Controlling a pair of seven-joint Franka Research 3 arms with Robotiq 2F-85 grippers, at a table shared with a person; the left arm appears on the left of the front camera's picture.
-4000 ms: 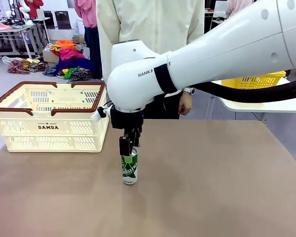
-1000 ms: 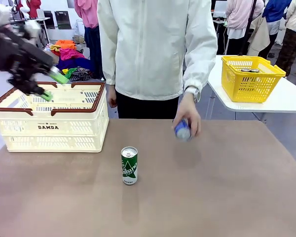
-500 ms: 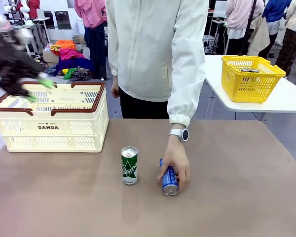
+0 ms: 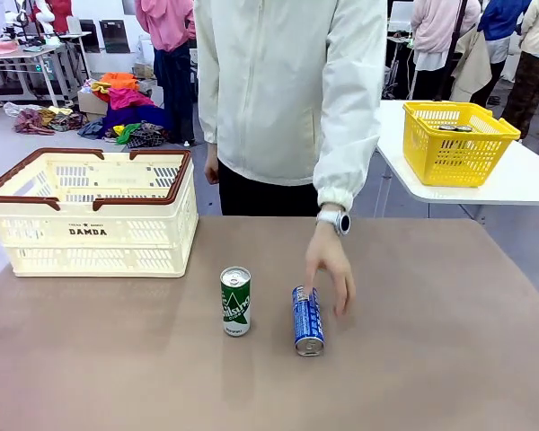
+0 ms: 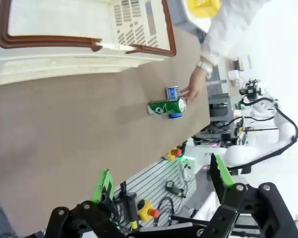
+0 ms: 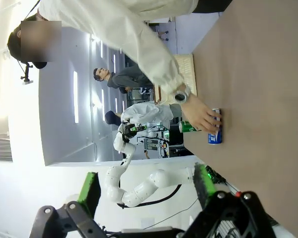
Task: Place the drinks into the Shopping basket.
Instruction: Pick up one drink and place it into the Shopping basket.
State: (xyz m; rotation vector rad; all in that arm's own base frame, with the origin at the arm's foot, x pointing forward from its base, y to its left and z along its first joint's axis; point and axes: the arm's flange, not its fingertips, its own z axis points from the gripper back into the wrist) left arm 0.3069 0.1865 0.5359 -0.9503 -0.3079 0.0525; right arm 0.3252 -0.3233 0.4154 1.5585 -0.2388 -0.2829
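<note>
A green can (image 4: 235,302) with white lettering stands upright mid-table. Just right of it a blue can (image 4: 307,320) lies on its side, silver end toward me. A person's hand (image 4: 331,268) hangs close by the blue can's far right side; contact is unclear. The cream Shopping basket (image 4: 90,235) with its brown rim sits at the table's left. In the left wrist view my left gripper (image 5: 164,178) is open and bare, high above the basket (image 5: 64,59), green can (image 5: 166,106) and blue can (image 5: 172,92). My right gripper (image 6: 148,183) is open too, far from both cans (image 6: 214,134).
A person in a cream jacket (image 4: 287,90) stands at the table's far edge. A yellow basket (image 4: 458,135) sits on a white side table at the back right. Bare brown tabletop (image 4: 431,359) spreads around the cans.
The person brought the blue can down, laid it beside the green can and is lifting the hand off. My left gripper, earlier over the basket, has gone out of the front view to the left.
</note>
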